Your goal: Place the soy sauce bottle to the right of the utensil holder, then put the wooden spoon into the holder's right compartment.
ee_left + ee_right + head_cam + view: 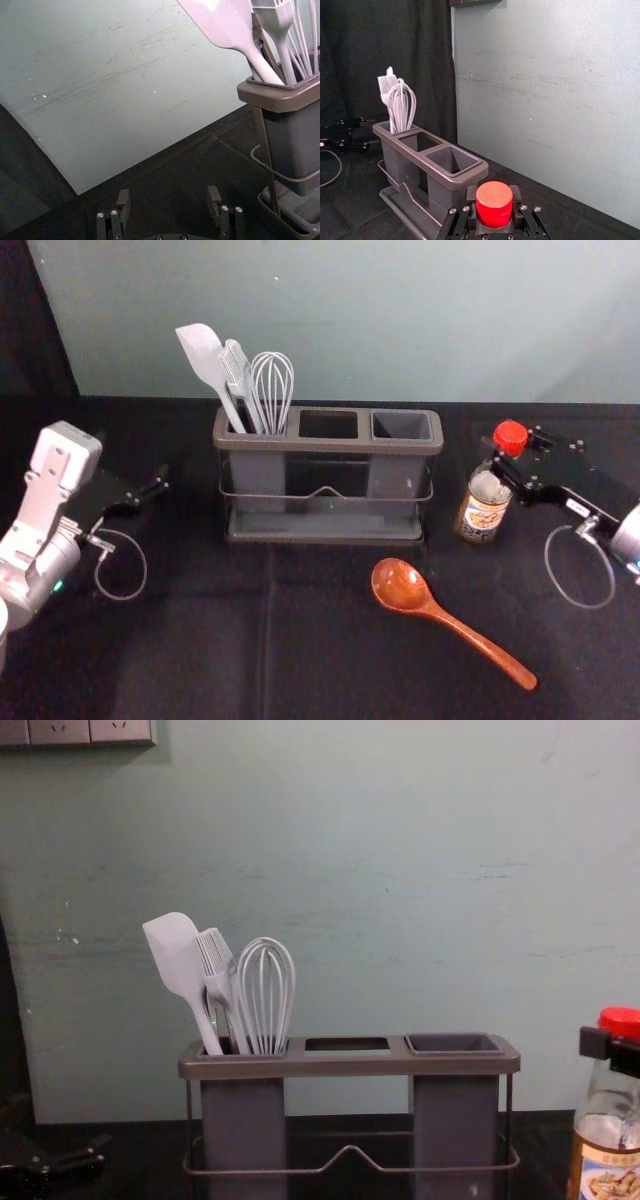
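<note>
Nearest on the tabletop (200, 640), the wooden spoon (438, 613) lies with its bowl toward the utensil holder (325, 444) and its handle angled out to the near right. Farther in, just beside the holder's right end, the right gripper (494, 204) has its jaws closed around the soy sauce bottle (483, 510) below the red cap; whether the base bears on the cloth cannot be told. Setting it down well would call for a level base before the jaws part evenly, then a withdrawal outward to the right, away from the rim. The gap to the holder is narrow, so an inward swing could knock it. The left gripper (168, 196) waits off the holder's left end, jaws apart. The right compartment (402, 428) opens upward, which should suit a lowering from above, with the wall (400, 320) limiting travel behind.
</note>
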Controlling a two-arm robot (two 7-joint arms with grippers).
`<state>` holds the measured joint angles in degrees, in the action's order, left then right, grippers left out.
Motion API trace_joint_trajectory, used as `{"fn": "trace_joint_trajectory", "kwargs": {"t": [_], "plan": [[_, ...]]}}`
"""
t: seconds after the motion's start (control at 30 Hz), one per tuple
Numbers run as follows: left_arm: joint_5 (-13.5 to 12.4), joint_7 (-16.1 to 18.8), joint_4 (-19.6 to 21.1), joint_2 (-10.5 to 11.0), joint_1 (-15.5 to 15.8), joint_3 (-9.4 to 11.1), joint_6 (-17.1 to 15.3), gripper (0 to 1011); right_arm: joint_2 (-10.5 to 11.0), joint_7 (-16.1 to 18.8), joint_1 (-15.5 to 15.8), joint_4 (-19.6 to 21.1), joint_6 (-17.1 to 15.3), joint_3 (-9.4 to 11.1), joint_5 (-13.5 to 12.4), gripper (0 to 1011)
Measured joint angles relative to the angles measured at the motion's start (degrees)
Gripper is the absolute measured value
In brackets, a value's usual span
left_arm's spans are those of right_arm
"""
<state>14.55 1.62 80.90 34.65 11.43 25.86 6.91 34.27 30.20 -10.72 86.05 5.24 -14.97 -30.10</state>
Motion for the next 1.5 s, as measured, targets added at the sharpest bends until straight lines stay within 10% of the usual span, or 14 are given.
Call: {"fn": "trace_joint_trajectory", "kwargs": {"t": [1.5], "plan": [[0.0, 0.0, 0.0, 0.0, 0.0, 0.0, 0.0, 1005, -5.3, 1.7, -7.5, -10.0, -1.2, -2.3, 1.8, 383]]}}
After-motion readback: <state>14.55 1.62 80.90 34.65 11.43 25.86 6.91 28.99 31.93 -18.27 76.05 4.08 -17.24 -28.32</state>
